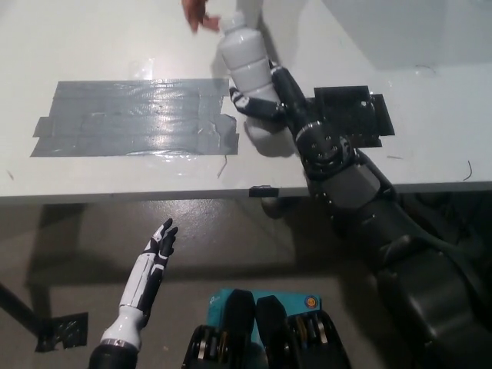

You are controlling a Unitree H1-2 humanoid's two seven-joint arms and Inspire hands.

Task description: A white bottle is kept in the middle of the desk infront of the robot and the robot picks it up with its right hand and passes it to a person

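A: Where is the white bottle (244,58) just now?

B: In the black right hand (265,104). Its fingers (247,101) are wrapped round the lower part of the bottle, pinching it from both sides. The bottle leans, its cap end pointing away from the robot, toward the far edge of the bench (115,46).

A: Is it standing on the bench?

B: I cannot tell for certain, though its base end shows below the fingers. It sits just beside the right end of the grey tape patch (134,117), over the patch's far right corner.

A: And the person?

B: Only a person's hand (198,14) shows, at the top edge, just beyond the bottle's cap. It is near the cap, but I cannot say whether it touches.

A: What lies on the other side of the bottle from the tape patch?

B: A black flat square marker (355,111), lying on the bench near the bottle. The right arm (361,200) crosses in front of its near left corner, running from the bottle back over the bench's near edge.

A: The left hand?

B: The white left hand (157,250) rests below the bench edge, well apart from the bottle, under the tape patch as seen from above. Its fingers are extended and slightly spread, holding nothing.

A: Anything else near the tape patch?

B: A small dark clip (263,190) on the bench's near edge, below the bottle.
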